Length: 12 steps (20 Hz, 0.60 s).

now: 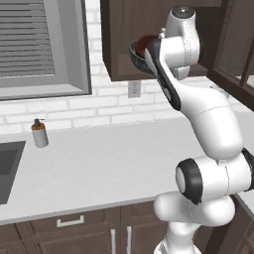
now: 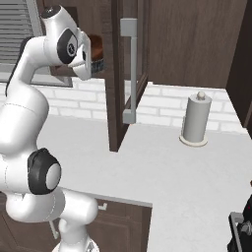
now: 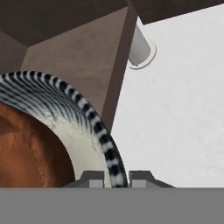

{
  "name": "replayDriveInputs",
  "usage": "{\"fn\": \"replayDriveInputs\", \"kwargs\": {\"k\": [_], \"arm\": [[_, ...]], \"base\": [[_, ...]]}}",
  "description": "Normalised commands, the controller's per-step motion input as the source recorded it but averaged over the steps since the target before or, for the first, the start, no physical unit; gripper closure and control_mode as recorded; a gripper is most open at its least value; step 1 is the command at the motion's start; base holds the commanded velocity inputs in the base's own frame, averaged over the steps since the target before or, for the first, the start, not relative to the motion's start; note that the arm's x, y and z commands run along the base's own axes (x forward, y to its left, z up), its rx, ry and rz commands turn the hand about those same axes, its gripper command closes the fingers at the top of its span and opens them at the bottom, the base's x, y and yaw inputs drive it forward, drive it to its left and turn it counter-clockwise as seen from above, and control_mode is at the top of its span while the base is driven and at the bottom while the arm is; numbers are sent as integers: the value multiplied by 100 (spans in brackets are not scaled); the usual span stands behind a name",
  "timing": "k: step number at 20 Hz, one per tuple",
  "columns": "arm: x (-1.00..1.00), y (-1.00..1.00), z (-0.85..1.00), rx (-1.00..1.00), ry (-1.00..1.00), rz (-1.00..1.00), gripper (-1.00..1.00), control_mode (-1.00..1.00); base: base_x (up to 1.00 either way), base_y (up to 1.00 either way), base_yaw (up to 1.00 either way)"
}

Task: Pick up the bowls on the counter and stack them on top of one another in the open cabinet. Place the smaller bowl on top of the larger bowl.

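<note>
A white robot arm reaches up from its base to the open cabinet (image 1: pixel 124 34), a dark brown wall cupboard mounted above the pale grey-white surface (image 1: pixel 109 158). The arm's upper end hides most of the cupboard opening in both base views.

In the left base view, the larger bowl (image 1: pixel 135 55), dark grey, is held in the air by the hand at the front left of the cabinet opening. The smaller bowl (image 1: pixel 145 42), glossy reddish-brown, rests inside it, so the two are stacked. In the right base view both peek out beside the arm: the reddish-brown one (image 2: pixel 96 47) above the grey one (image 2: pixel 100 64).

In the hand view, the hand (image 3: pixel 117 178) is down at the stacked bowls. Its two dark fingertips (image 3: pixel 92 178) stand narrow, closed on the striped rim of the larger bowl (image 3: pixel 83 111), which runs between them. The pale inside wall of that bowl curves round the brown smaller bowl (image 3: pixel 30 148).

The cabinet door (image 2: pixel 129 74) hangs open, with a long silver handle. On the surface, a soap dispenser (image 1: pixel 39 133) stands near the sink (image 1: pixel 7 168) at the left, and a paper towel roll (image 2: pixel 196 120) stands upright by the white brick wall at the right. Dark brown drawers (image 1: pixel 69 233) with silver handles run below.
</note>
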Motion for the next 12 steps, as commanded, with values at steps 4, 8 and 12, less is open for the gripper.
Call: {"fn": "replayDriveInputs", "kwargs": {"k": [4,8,12], "arm": [[34,-5,0,-2,0,1,100,-100],[66,0,12,-5,0,0,100,-100],[39,0,-1,-2,0,0,100,-100]], "base": [[0,0,0],[0,0,0],[0,0,0]]}}
